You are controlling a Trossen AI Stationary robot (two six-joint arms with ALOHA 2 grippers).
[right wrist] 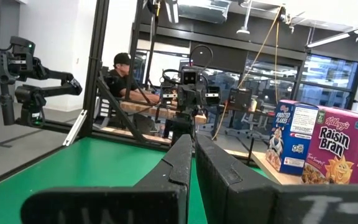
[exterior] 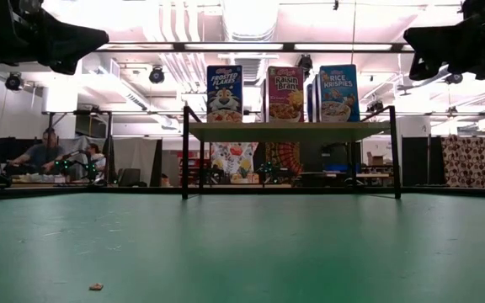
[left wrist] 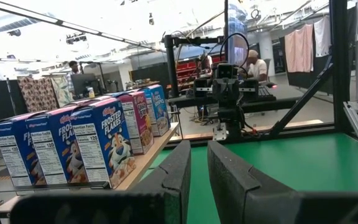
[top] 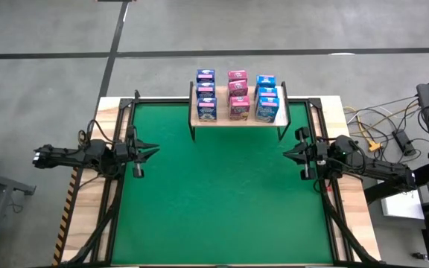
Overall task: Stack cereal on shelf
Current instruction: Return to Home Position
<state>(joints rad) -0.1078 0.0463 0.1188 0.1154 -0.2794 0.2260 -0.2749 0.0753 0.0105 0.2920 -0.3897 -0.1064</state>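
9 cereal boxes stand on the shelf point(top: 223, 122) at the far edge of the green worktop point(top: 222, 208), in 3 rows of 3: dark blue Frosted Flakes boxes point(top: 205, 95) on the left, pink Raisin Bran boxes point(top: 237, 95) in the middle, and light blue Rice Krispies boxes point(top: 266, 97) on the right. The left pincer point(top: 149, 151) hangs over the worktop's left side, empty, its fingers released by a narrow gap. The right pincer point(top: 290, 154) hangs opposite over the right side, clenched on nothing.
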